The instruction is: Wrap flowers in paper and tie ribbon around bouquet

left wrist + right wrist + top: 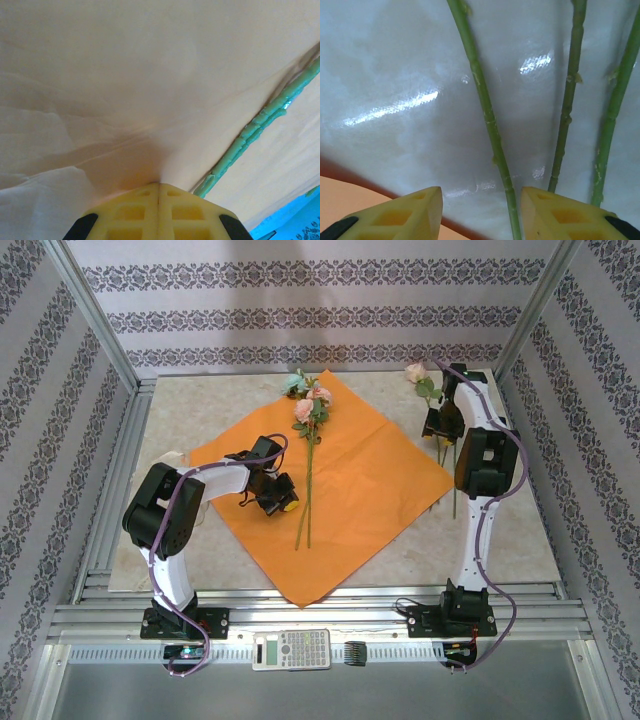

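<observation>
The orange paper (370, 490) lies flat as a diamond in the middle of the tabletop (500, 540). A few flowers (308, 460) rest on it, blooms toward the upper centre of the top view and stems running down the sheet. The left tool (159, 207) sits on the paper just left of those stems with its pads pressed together. Creases run into its tip, so it appears to pinch a small fold.

The right tool (481, 200) hovers at the upper right, off the sheet, its fingers about half open and holding nothing. One of three loose stems (490, 125) lies between them on the bare tabletop.

The likeliest failure is at the right. The stem is thin and the surface glossy, so closing fingers could roll it aside or clip only its edge. The two neighbouring stems lie near enough to be nudged or dragged along.

At the left, any pull on the pinched fold could slide the whole sheet and scatter the flowers already placed. The paper looks thin, so it could also tear.
</observation>
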`<action>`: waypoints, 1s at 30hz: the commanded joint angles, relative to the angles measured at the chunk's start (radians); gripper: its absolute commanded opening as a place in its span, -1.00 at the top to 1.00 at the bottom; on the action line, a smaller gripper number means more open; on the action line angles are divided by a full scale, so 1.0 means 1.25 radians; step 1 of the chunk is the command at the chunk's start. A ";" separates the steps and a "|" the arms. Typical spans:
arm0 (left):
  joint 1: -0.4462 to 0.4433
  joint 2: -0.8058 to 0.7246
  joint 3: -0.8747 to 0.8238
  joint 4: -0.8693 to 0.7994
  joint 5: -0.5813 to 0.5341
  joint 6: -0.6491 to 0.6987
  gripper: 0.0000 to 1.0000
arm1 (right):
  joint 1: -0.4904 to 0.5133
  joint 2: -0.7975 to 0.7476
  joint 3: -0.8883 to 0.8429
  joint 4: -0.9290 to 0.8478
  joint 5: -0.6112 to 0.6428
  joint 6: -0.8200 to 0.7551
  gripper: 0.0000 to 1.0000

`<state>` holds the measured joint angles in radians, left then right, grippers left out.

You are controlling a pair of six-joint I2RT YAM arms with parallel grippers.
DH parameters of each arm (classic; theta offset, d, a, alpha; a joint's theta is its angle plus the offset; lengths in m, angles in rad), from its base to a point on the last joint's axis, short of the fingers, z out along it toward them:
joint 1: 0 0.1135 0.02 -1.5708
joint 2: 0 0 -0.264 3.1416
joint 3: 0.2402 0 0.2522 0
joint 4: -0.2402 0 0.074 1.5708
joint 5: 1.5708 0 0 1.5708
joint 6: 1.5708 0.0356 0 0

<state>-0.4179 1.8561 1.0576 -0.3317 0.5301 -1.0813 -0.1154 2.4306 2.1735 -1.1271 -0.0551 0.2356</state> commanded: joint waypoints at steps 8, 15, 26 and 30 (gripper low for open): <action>-0.010 -0.009 0.009 -0.030 -0.008 -0.001 1.00 | 0.010 0.038 0.023 -0.038 0.040 -0.054 0.28; -0.010 -0.007 0.021 -0.049 -0.010 0.007 1.00 | 0.033 0.065 0.038 -0.054 0.058 -0.068 0.44; -0.009 -0.011 0.023 -0.061 -0.010 0.016 1.00 | 0.090 -0.002 0.050 -0.019 0.213 -0.086 1.00; -0.009 -0.009 0.022 -0.061 -0.009 0.020 1.00 | 0.100 -0.091 0.060 0.019 0.327 -0.065 1.00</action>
<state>-0.4183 1.8561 1.0676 -0.3580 0.5266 -1.0782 0.0044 2.4538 2.2177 -1.1427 0.2020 0.1394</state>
